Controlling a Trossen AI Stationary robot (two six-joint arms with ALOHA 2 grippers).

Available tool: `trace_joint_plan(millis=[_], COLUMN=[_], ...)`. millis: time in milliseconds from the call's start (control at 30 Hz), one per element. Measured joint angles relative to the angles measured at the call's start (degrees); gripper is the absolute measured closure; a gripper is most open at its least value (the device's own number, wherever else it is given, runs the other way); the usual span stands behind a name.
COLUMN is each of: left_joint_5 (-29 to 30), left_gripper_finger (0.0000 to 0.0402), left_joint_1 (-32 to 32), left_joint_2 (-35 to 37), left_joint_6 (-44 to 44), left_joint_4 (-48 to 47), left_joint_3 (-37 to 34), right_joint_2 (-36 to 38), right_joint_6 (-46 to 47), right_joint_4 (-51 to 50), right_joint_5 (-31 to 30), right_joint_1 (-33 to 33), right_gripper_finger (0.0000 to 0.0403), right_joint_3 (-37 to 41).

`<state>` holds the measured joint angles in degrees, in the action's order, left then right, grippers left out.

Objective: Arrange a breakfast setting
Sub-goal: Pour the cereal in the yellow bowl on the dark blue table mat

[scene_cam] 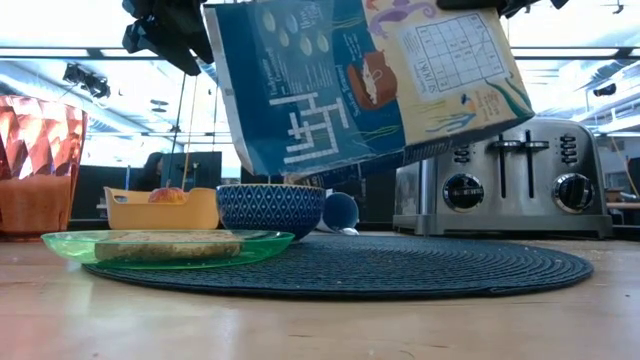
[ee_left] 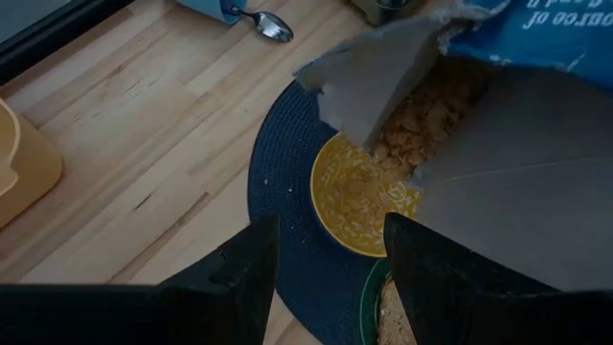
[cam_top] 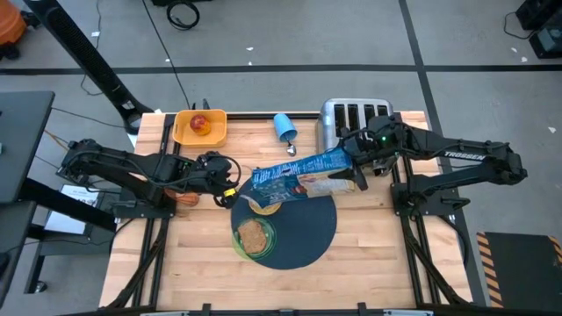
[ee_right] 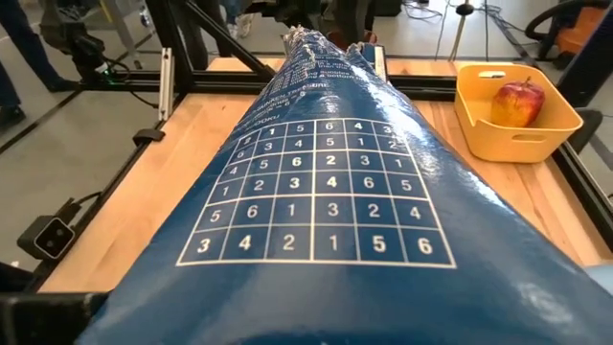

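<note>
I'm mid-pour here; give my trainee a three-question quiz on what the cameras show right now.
1. True or false: the cereal box is tipped with its open end over the yellow bowl.
2. Where is the red apple? A) in the orange-yellow tray B) on the green plate C) on the mat
3. Fill in: the spoon lies beside the blue ___.

Key: 1 true; 2 A; 3 cup.

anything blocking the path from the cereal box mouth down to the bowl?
Nothing visible. The cereal box, held by the right gripper, is tilted with its open end right above the yellow bowl on the mat; cereal sits at the mouth. The left gripper hovers beside it.
</note>
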<state>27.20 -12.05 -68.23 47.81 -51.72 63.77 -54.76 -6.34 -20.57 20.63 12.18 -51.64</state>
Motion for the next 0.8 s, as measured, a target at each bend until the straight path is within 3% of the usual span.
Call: trace_joint_plan(millis=[800], left_joint_5=[0.0], left_gripper_finger=[0.0205], left_joint_1=[0.0], left_joint_2=[0.0], left_joint_6=[0.0], left_joint_4=[0.0], left_joint_3=[0.0], right_joint_2=[0.1], right_joint_6=[-0.3], right_joint_4=[0.9], right_joint_5=[0.6], right_joint_1=[0.0], right_gripper_finger=[0.0128], right_joint_3=[0.1])
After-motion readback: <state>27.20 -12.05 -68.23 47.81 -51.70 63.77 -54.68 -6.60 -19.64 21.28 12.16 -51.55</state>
